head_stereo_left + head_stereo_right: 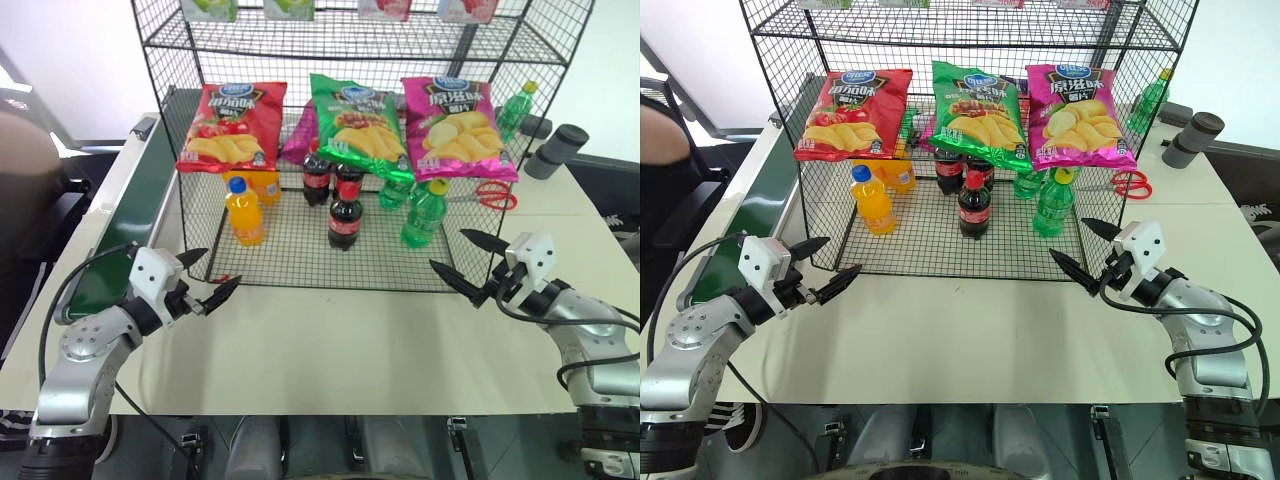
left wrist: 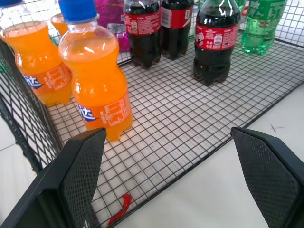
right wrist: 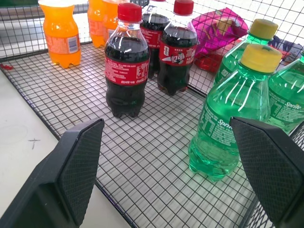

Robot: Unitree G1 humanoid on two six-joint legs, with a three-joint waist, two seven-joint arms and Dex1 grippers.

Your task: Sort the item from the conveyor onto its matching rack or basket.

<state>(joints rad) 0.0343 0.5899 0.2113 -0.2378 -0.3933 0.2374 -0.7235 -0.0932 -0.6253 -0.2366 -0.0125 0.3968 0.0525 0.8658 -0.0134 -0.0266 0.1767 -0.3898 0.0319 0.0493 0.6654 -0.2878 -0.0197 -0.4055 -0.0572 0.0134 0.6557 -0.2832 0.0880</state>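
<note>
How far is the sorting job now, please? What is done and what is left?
Looks done: a cola bottle stands upright on the rack floor, in front of two other colas. In hand: nothing; the left gripper and the right gripper hang open in front of the rack. Left: apparently nothing; no bottle on the visible part of the conveyor.

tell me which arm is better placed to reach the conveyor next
Left, probably. The left gripper hangs open beside the green conveyor belt on the robot's left. The right gripper is open too, but sits across the table, past the wire rack.
</note>
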